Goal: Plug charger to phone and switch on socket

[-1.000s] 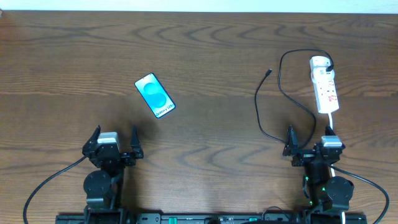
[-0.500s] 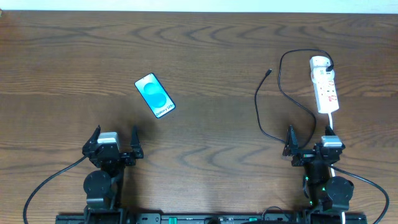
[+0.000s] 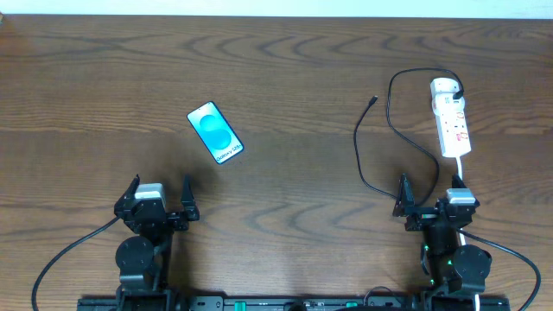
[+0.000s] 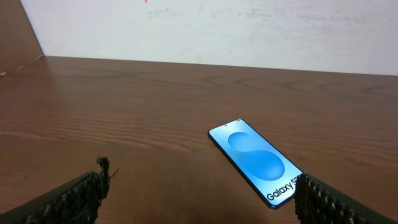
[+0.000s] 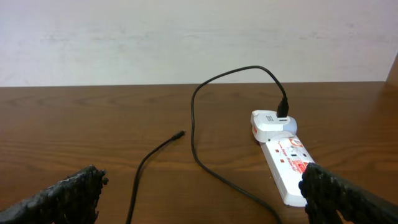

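Brown wood makes up the surface (image 3: pixel 285 69), and we judge the task barely begun. The phone (image 3: pixel 215 133) lies flat with its screen up on the left half, out ahead of the left tool (image 3: pixel 160 193) and well apart from the charger (image 3: pixel 359 160). The charger's cable loops over the right half. One end runs into a white adapter (image 5: pixel 270 118) seated at the far end of the socket (image 3: pixel 451 121), so that much looks done. Its plug tip (image 3: pixel 373 100) lies loose on the wood, far from the phone.

What is left, as we read it, is to pick up the tip, carry it to the phone, seat it in the port, and then press the socket's switch. We cannot tell whether that switch is on.

Our left tool is spread wide, gripping and touching nothing. The right tool (image 3: pixel 429 197) is likewise spread wide and empty, near the front edge. The socket's white cord (image 3: pixel 460 170) runs down close beside it, and we cannot tell whether they touch.
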`<state>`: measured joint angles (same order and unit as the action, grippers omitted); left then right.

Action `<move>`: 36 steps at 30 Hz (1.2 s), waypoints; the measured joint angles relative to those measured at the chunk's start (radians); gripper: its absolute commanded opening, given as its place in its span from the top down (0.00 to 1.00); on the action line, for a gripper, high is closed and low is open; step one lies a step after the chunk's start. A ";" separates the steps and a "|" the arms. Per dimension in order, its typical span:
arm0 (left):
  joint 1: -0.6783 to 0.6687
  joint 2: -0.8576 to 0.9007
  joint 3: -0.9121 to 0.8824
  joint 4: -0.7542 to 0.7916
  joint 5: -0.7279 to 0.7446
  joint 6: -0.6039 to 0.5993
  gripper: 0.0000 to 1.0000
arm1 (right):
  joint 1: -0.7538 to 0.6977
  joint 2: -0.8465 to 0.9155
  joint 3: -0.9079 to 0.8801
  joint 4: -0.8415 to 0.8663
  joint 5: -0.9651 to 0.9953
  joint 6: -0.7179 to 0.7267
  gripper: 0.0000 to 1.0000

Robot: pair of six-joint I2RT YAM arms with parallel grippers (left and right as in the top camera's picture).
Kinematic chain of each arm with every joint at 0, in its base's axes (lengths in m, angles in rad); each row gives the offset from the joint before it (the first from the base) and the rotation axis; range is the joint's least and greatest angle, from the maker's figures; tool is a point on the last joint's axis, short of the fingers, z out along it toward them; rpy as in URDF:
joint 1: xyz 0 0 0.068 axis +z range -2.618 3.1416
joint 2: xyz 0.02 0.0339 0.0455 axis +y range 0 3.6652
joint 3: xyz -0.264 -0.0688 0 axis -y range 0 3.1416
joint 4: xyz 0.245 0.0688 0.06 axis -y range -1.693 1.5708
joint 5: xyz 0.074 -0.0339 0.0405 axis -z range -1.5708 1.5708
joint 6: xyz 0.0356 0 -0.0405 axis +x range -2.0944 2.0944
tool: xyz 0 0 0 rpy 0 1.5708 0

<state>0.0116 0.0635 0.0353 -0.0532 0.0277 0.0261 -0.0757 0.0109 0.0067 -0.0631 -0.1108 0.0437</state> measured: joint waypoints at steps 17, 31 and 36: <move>0.000 0.054 0.114 -0.018 0.000 -0.026 0.02 | 0.000 0.000 0.000 0.000 0.000 0.000 0.01; 0.000 0.341 0.438 -0.186 0.000 -0.030 0.02 | 0.000 0.000 0.000 0.000 0.000 0.000 0.01; 0.000 0.454 0.573 -0.250 0.000 -0.053 0.02 | 0.000 0.000 0.000 0.000 0.000 0.000 0.01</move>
<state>0.0116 0.5179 0.6083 -0.3031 0.0277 -0.0273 -0.0757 0.0109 0.0067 -0.0635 -0.1108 0.0437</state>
